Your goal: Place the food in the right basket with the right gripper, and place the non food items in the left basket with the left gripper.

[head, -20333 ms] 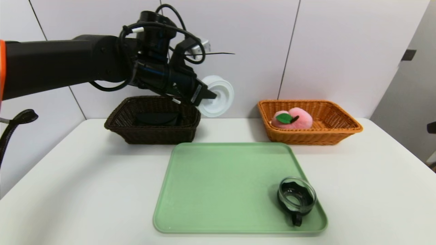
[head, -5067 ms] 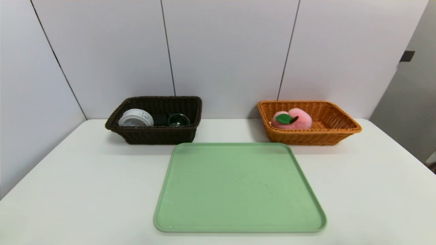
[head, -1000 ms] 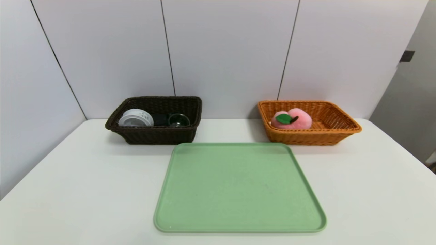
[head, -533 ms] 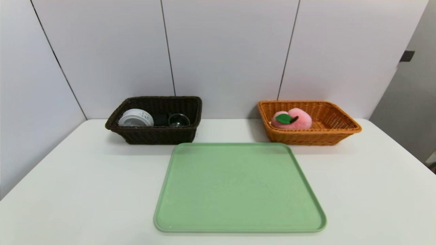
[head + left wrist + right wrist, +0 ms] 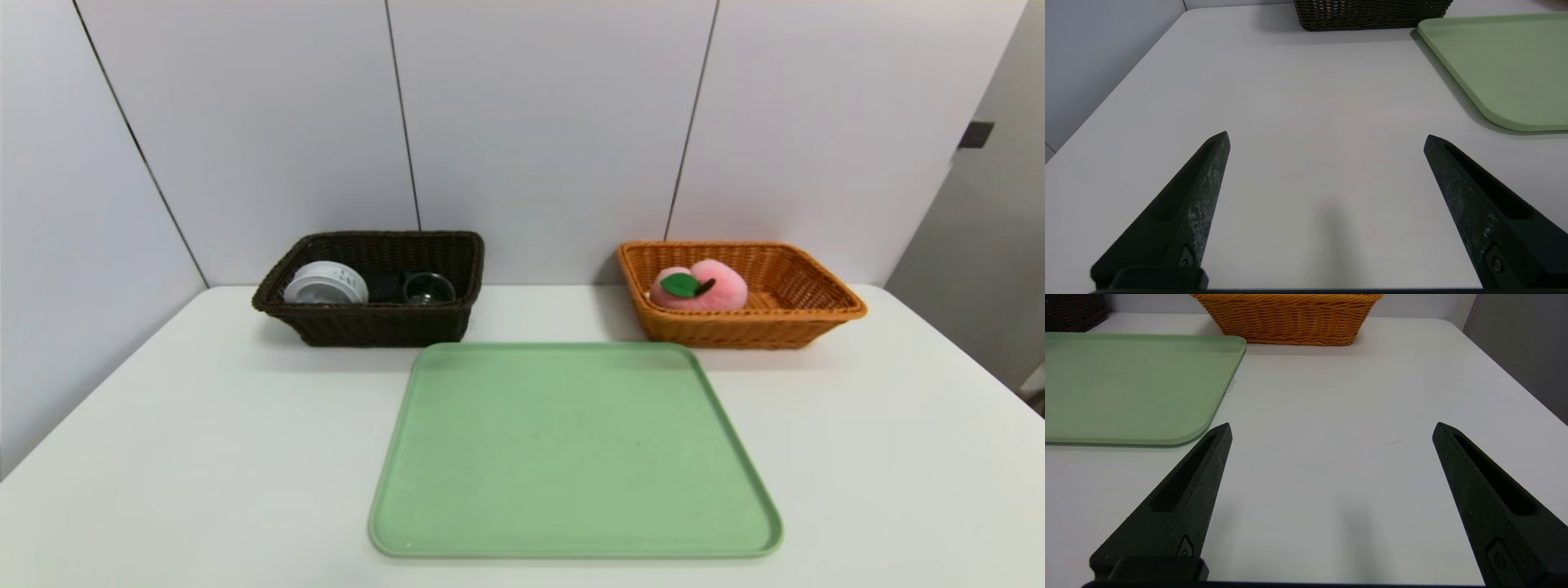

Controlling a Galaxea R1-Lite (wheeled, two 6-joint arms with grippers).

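Observation:
The pink plush peach lies in the orange right basket at the back right. The dark brown left basket at the back left holds the white round container, the black pouch and the clear glass cup. Neither arm shows in the head view. My left gripper is open and empty, low over bare table near the front left, with the left basket far ahead. My right gripper is open and empty over the table's front right, the right basket ahead.
A light green tray lies flat in the middle of the white table, with nothing on it. Its corner shows beside the left gripper and beside the right gripper. White wall panels stand behind the baskets.
None over the last second. Since the oldest frame, the left arm has left the head view and the white container and glass cup now lie in the brown basket.

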